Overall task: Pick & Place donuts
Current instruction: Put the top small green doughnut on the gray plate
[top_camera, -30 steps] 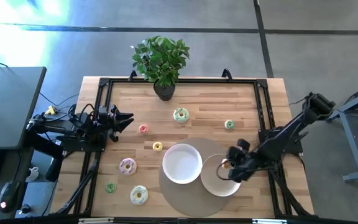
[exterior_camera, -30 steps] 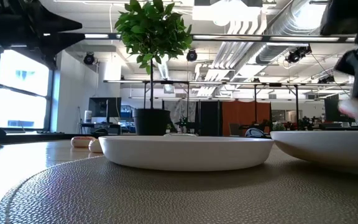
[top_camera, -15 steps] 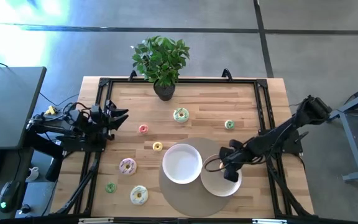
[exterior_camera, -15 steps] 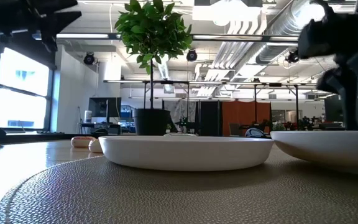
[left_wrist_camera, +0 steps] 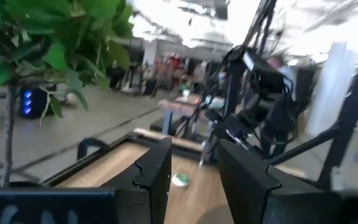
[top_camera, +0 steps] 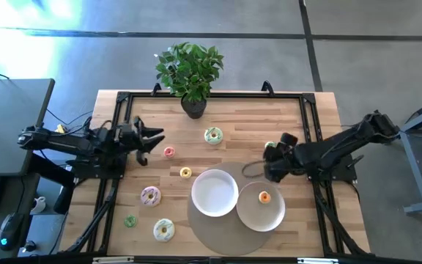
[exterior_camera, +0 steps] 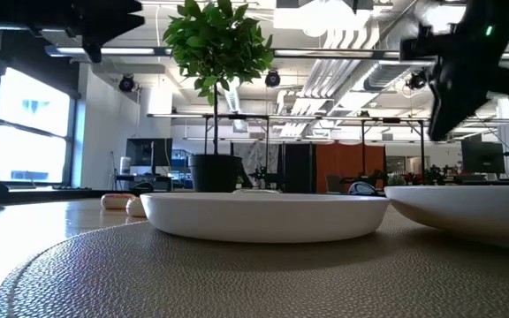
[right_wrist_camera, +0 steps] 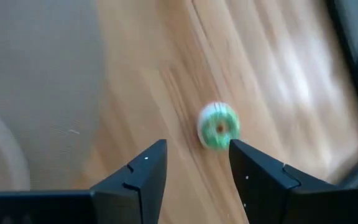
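An orange donut (top_camera: 264,196) lies on the right white plate (top_camera: 251,214). A small green donut (right_wrist_camera: 219,126) rests on the wood just ahead of my right gripper (right_wrist_camera: 197,147), which hovers open above the table beyond that plate (top_camera: 271,157). Other donuts lie flat on the table: green-white (top_camera: 212,135), small pink (top_camera: 169,152), yellow (top_camera: 185,172), large pink (top_camera: 150,196), small green (top_camera: 130,220), cream (top_camera: 164,229). My left gripper (top_camera: 154,137) is open above the table's left side, near the small pink donut, holding nothing.
A second white plate (top_camera: 215,192) sits beside the first on a round brown mat (top_camera: 229,233). A potted plant (top_camera: 190,73) stands at the far edge. Black frame rails (top_camera: 310,125) run along the table's sides.
My right gripper has opened and let go of the orange donut, which now lies on the right plate. It has then risen and gone toward the far edge, to the small green donut. My left gripper has reached a little toward the table's right.
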You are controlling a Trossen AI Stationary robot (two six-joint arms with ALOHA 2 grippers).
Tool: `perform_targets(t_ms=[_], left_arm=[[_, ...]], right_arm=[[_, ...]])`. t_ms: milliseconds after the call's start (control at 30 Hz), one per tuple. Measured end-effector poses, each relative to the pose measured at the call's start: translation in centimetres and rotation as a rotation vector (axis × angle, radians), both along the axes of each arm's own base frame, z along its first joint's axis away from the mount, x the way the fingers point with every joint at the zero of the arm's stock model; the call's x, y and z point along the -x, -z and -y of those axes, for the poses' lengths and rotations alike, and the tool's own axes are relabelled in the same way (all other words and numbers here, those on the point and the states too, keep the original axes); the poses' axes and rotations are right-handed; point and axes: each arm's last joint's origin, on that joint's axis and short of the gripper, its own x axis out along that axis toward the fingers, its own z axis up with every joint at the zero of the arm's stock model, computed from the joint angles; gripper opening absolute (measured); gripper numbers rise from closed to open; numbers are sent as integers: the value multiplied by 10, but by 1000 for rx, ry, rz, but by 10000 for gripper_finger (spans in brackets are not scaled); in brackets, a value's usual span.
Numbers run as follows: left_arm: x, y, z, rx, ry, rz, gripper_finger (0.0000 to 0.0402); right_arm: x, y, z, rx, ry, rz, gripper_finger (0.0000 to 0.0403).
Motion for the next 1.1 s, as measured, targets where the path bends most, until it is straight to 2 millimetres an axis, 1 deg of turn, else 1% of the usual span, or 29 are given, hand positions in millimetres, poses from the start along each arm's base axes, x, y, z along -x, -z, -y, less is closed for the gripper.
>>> perform_targets(t_ms=[100, 200, 267, 333, 400, 433, 500, 567, 700, 800, 900, 967, 1067, 1100], left_arm=[[-17, -5, 3, 3, 24, -86, 129], [-36, -11, 7, -6, 63, -228, 129], [-49, -16, 9, -18, 61, -336, 129], [-61, -19, 10, -31, 51, -446, 129], [-72, -19, 11, -41, 10, -549, 129], [-78, -20, 11, -37, -14, -574, 129], [-90, -22, 11, -29, -69, -588, 129], [-100, -25, 12, -26, -107, -581, 129], [-114, -33, 14, -33, -105, -579, 129], [-119, -32, 15, -34, -80, -597, 129], [-120, -31, 16, -36, -76, -601, 129], [-120, -31, 15, -37, -85, -604, 129], [-120, -31, 15, -38, -87, -605, 129], [-120, -30, 15, -39, -88, -608, 129]], right_arm=[[6, 24, 17, -33, 91, -31, 170], [9, 49, 32, -35, 166, 10, 170], [9, 62, 41, -45, 166, 48, 170], [7, 70, 46, -37, 121, 85, 170], [3, 74, 52, -27, 84, 127, 170], [2, 75, 55, -30, 76, 140, 170], [2, 76, 62, -43, 90, 138, 169], [5, 78, 67, -49, 145, 135, 169], [9, 81, 73, -69, 227, 150, 162], [10, 83, 73, -94, 245, 155, 143], [12, 85, 72, -147, 264, 158, 112], [13, 87, 71, -175, 269, 150, 82], [12, 86, 71, -193, 272, 158, 25], [11, 85, 71, -197, 256, 156, 14]])
